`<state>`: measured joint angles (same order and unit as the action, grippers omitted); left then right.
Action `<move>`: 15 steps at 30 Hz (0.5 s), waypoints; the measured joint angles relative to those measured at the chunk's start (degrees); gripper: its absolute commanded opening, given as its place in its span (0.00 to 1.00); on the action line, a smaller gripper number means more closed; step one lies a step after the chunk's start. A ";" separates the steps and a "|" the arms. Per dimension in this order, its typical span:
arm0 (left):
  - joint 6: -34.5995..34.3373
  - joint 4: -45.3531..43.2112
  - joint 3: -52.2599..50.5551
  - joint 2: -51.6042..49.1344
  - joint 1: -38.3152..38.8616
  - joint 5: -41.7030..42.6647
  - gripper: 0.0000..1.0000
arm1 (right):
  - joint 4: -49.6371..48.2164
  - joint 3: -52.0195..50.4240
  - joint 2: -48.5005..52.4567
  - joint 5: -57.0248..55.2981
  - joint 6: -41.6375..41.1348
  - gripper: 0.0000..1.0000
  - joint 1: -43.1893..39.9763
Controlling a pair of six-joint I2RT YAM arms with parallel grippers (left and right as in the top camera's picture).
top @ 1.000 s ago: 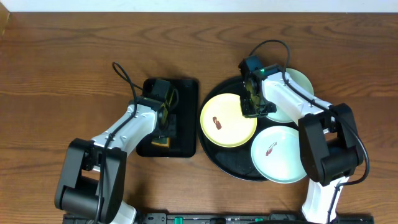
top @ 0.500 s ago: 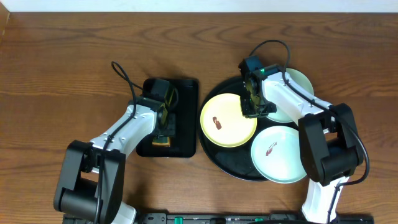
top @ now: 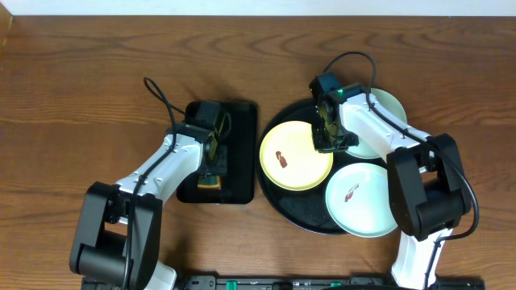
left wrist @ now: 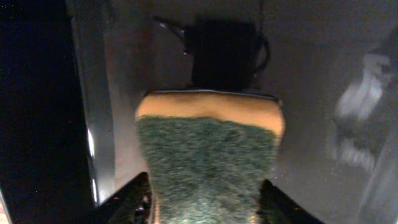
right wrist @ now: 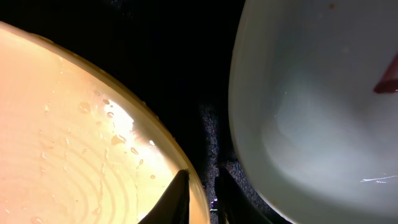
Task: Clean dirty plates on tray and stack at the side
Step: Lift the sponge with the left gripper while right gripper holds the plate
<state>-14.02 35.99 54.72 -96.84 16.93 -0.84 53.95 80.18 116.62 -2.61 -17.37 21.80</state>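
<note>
steadying stage, apparently: pinching the yellow plate by its rim in the right pincer, on the round tray; clamping the sponge in the left pincer over the rectangular tray. likely needing next: carrying sponge to the smear.

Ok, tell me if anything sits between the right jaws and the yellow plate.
Nothing visible does. In the right wrist view the rim of the yellow plate runs up between the right jaws, with a strip of bare black tray beside it. The mint plate lies off to one side, apart.
</note>
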 measured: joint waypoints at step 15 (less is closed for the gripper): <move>-0.07 -0.04 -0.04 0.00 0.00 -0.07 0.46 | 0.39 0.00 0.02 0.00 0.00 0.15 0.00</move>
<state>-14.09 35.94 54.68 -96.84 16.93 -0.91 54.35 80.18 116.64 -2.61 -17.37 21.80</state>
